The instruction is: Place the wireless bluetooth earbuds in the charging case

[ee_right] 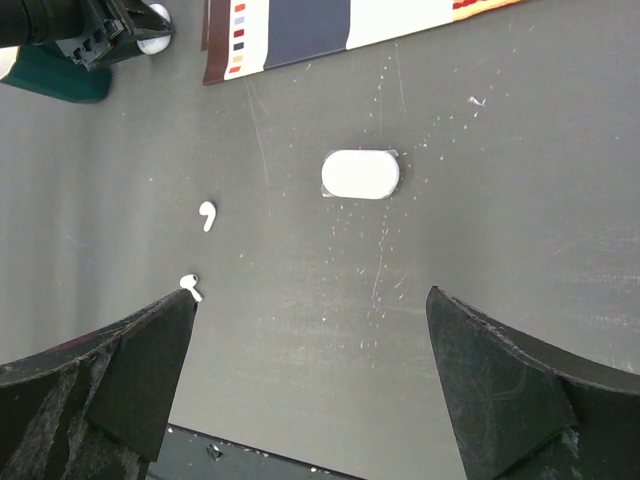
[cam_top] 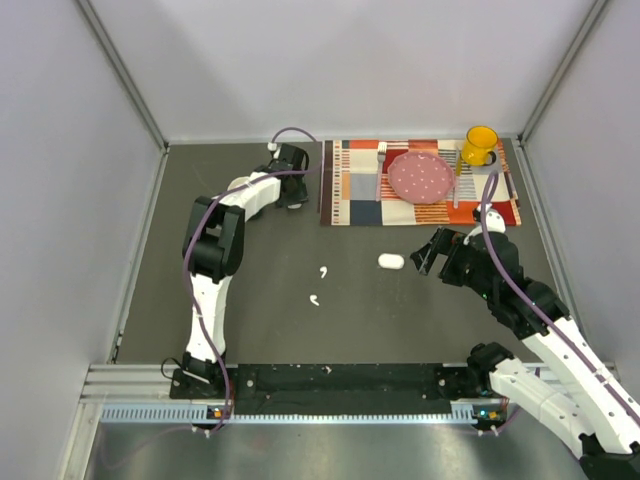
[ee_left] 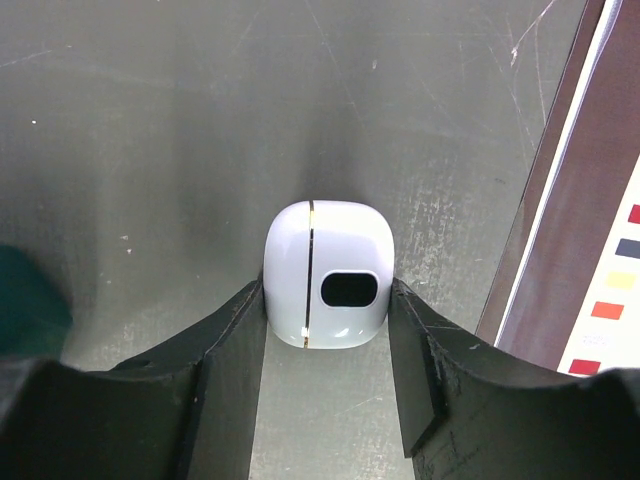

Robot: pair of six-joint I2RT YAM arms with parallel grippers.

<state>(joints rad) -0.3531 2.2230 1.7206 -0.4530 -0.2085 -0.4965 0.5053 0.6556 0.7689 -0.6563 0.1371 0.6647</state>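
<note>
Pinching a white rounded plastic charging case (ee_left: 340, 250) by both sides, the left gripper (ee_left: 326, 292) is sitting at the far left, just beside the striped patchwork placemat (cam_top: 420, 190). Its fingers are looking pressed against the shell, though how firm the squeeze is, that's hard to judge. The right gripper (ee_right: 310, 300) is hanging with jaws spread wide and nothing in them, facing a white oval plastic case (ee_right: 360, 174) on the dark grey table (cam_top: 260, 320). Two tiny white comma-shaped plastic earbuds (ee_right: 207, 214) are lying loose, apart, left of that case.

Dark table (cam_top: 350, 325) — earbuds (cam_top: 323, 271), case (ee_left: 325, 275), placemat (cam_top: 350, 195)
</note>
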